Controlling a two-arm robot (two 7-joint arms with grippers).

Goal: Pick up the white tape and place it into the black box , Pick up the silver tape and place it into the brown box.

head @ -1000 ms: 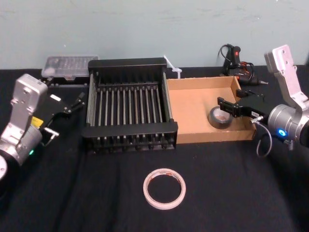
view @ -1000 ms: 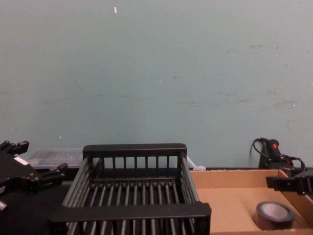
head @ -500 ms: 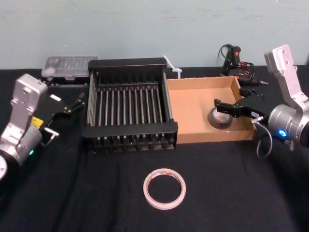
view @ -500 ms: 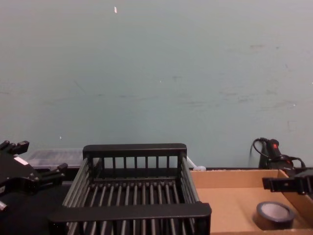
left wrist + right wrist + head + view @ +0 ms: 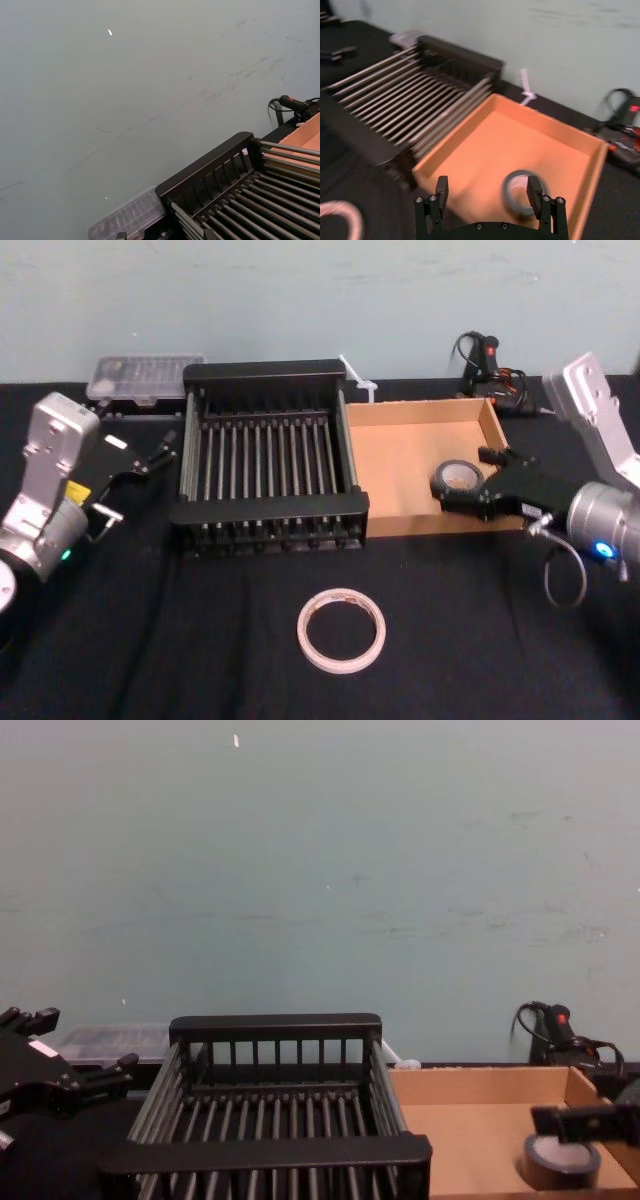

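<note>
Hovers the right gripper (image 5: 487, 182), fingers wide and empty, over the silver tape (image 5: 458, 478) lying in the brown box's (image 5: 405, 445) near right part. Has the white tape (image 5: 304, 632) flat on the table (image 5: 200, 645) before the black box (image 5: 270, 506). Holds the left gripper (image 5: 138, 478), fingers apart, left of that box.

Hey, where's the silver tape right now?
In the head view, the silver tape lies on the right, inside the brown box near its front right corner, close to the open right tool.

The brown box (image 5: 420, 411) is matt cardboard; the black box (image 5: 270, 506), smooth plastic and metal rods.
</note>
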